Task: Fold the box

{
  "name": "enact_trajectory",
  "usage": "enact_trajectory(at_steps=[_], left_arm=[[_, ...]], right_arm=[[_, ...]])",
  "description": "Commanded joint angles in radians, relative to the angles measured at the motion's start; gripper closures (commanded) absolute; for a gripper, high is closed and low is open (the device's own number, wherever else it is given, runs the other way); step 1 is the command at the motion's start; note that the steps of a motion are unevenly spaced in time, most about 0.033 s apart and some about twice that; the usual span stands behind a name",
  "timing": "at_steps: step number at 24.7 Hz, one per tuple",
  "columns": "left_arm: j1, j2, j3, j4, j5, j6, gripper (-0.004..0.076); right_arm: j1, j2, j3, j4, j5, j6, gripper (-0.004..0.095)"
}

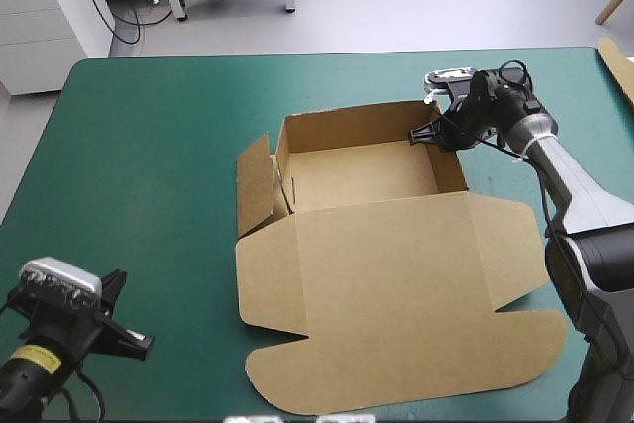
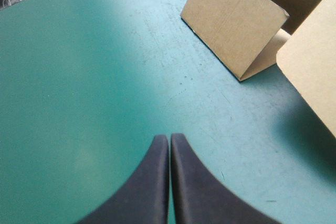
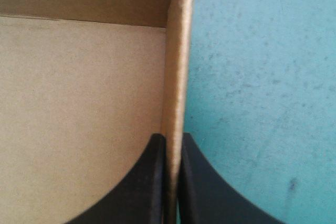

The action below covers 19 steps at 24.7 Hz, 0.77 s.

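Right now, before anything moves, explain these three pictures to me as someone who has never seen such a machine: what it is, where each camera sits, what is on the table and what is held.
This is a robot with two arms at a table with a teal-green cover. One picture looks down from above and behind the robot. The other two come from a camera on each wrist, looking along that arm's two black fingers.

On the cover lies a brown box cut from one sheet of board. Its far part is a tray with raised walls, and its lid lies flat toward the near edge.

The left gripper is shut and holds nothing. It is over bare cover, with a raised side flap of the box ahead of it.

The right gripper is shut on the box, pinching the tray's right wall near its far corner.
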Motion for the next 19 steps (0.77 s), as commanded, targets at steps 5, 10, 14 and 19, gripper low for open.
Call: enact_trajectory(at_steps=[5,10,14,19], left_arm=[[0.001,-0.193,0.063,0.015,0.048,-0.103,0.0732],[0.001,-0.219,0.063,0.051,0.049,-0.14,0.0732],[0.001,-0.219,0.063,0.051,0.049,-0.14,0.0732],[0.001,-0.217,0.063,0.051,0.049,-0.14,0.0731]], right_arm=[[0.008,-0.007,0.013,-0.018,0.137,-0.056,0.0926],[0.008,-0.007,-0.002,-0.027,0.151,-0.056,0.0859],[0.008,-0.007,-0.068,-0.028,0.175,-0.051,0.0778],[0.008,-0.092,-0.188,-0.025,0.175,-0.05,0.056]])
